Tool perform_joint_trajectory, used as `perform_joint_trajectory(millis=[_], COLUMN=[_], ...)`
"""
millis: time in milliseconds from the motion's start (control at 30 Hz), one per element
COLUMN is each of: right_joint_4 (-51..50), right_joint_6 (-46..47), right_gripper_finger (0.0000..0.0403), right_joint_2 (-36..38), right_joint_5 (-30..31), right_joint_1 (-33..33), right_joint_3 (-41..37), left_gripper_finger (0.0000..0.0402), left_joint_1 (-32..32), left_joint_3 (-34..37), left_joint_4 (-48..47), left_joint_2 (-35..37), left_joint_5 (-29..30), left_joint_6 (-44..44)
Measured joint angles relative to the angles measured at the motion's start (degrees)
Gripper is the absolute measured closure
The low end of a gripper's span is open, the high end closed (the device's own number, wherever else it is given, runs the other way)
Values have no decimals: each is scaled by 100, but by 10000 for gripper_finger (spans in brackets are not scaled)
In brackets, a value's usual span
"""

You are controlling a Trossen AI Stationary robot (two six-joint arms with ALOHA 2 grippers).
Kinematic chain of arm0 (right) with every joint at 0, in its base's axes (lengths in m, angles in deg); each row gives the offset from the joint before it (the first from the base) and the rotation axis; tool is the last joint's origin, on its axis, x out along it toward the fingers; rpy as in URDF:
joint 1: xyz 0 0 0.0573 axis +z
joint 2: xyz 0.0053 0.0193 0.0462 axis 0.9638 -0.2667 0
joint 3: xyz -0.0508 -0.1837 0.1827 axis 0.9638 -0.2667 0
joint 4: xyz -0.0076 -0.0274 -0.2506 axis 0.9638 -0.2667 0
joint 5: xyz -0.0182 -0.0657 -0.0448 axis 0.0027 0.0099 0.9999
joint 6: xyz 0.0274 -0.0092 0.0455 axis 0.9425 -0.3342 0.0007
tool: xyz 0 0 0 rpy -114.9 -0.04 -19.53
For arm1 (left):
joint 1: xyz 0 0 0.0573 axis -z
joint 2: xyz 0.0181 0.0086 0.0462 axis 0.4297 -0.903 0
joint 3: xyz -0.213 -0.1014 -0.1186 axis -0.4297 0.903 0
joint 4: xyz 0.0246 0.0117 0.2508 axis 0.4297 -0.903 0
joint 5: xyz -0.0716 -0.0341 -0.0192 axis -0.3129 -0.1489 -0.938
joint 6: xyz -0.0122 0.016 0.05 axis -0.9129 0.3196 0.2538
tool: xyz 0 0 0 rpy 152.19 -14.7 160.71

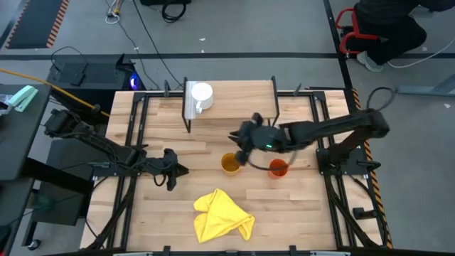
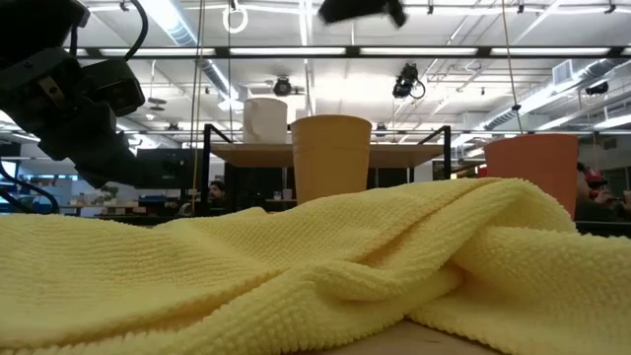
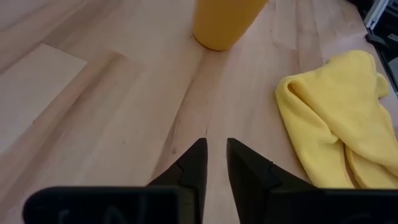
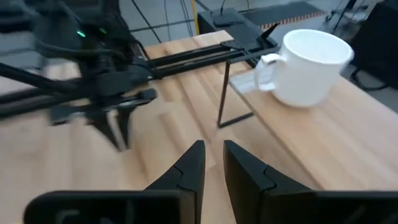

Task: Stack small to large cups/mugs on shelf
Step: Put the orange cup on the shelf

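Note:
The white mug [image 1: 202,96] stands upright on the shelf [image 1: 242,107], on the pale strip at its left end, and also shows in the right wrist view [image 4: 311,59]. The yellow-orange cup [image 1: 229,163] and the red-orange cup [image 1: 278,168] stand upright on the table in front of the shelf. My right gripper [image 1: 232,136] hovers slightly open above the table, just beyond the yellow-orange cup, and holds nothing [image 4: 213,152]. My left gripper [image 1: 185,170] is low, left of the yellow-orange cup [image 3: 224,25], slightly open and empty [image 3: 216,152].
A crumpled yellow cloth [image 1: 222,217] lies near the table's near edge and fills the low view's foreground [image 2: 315,266]. The shelf's thin black legs [image 4: 224,93] stand close ahead of my right gripper. Bare wood lies between the left gripper and the cups.

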Motion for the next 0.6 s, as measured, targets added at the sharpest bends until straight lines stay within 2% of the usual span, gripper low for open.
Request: perform_joint_trajectory(millis=[300,400,600], right_joint_4=[-1816,-2416,-4322], right_joint_6=[2185,3203,5548], right_gripper_finger=[337,337,339], right_joint_2=[1475,1808,2018], right_joint_5=[1324,1325,843], right_joint_1=[1281,1569,1838], right_joint_3=[0,5,7], left_gripper_finger=[332,331,338], left_joint_1=[0,-2,-2], left_joint_3=[0,0,0], left_joint_4=[7,11,39], left_joint_2=[1,0,0], left_joint_5=[51,51,57], left_joint_6=[0,2,4])
